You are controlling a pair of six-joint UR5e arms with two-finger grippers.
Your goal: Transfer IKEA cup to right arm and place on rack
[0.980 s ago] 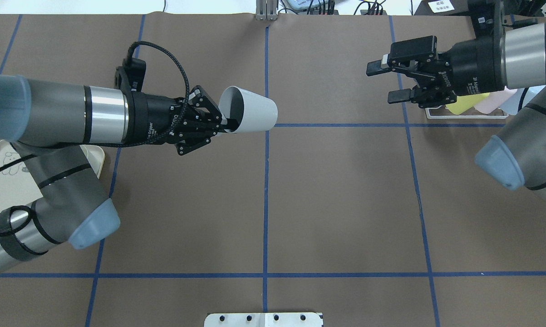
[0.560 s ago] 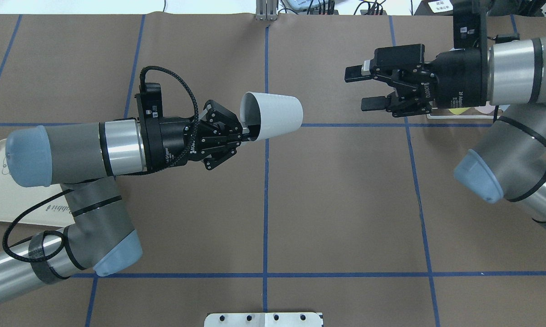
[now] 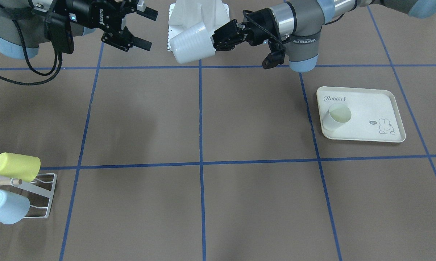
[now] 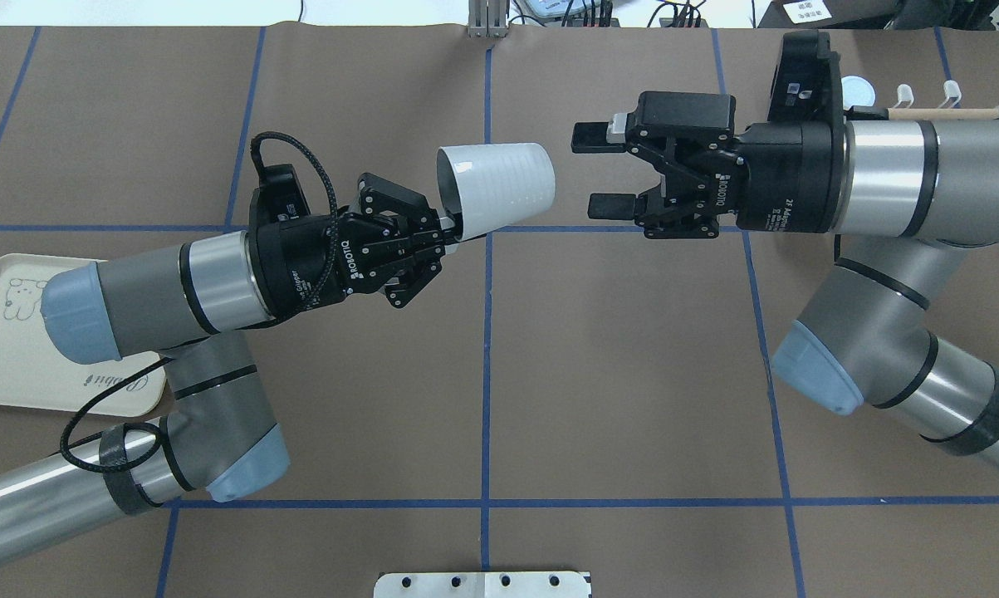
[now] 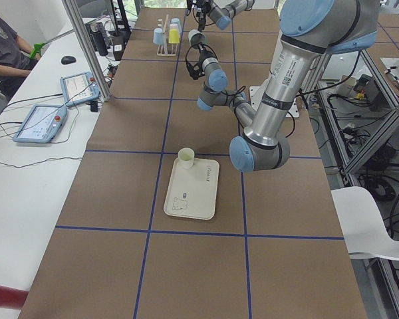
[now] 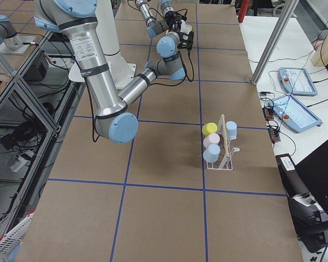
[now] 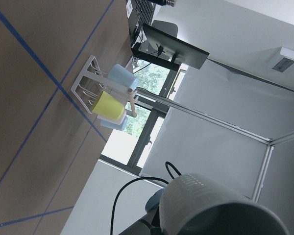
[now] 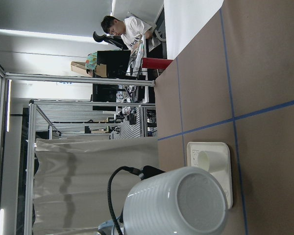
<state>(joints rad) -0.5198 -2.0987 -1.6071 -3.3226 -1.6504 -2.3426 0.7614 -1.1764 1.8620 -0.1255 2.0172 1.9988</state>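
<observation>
**Handover pending: cup pinched by its rim, right claw open at the base**

Closest to the robot's base, the left gripper (image 4: 452, 234) is clamped on the rim of the white cup (image 4: 499, 187), one finger inside and one outside. It holds the cup on its side in the air above the table (image 4: 632, 374), near the centre line. The mouth points toward the left arm and the base toward the right. The right gripper (image 4: 594, 170) faces that base with its jaws spread and nothing between them. Its tips are just short of the cup, not touching.

The next move, as I judge it, is for the right gripper to slide over the base and close. Its spread looks little wider than the base, and it sits slightly off the cup's axis. A tip could therefore butt the base instead of passing along the wall. The left hold is only a thin pinch on the rim, so such a knock could pivot the cup or pull it free. The wall narrows toward the right gripper, and a squeeze there might push the cup out. If the left lets go before the right has closed firmly, the cup drops.

Farther out, a pale cup (image 3: 335, 116) stands on the tray (image 3: 370, 103).

Farthest, the rack (image 3: 52, 192) already carries several cups, among them a yellow cup (image 3: 16, 166) and a blue cup (image 3: 5, 206). I cannot tell which prong is free, and crowding could cause a clash at placing.
</observation>
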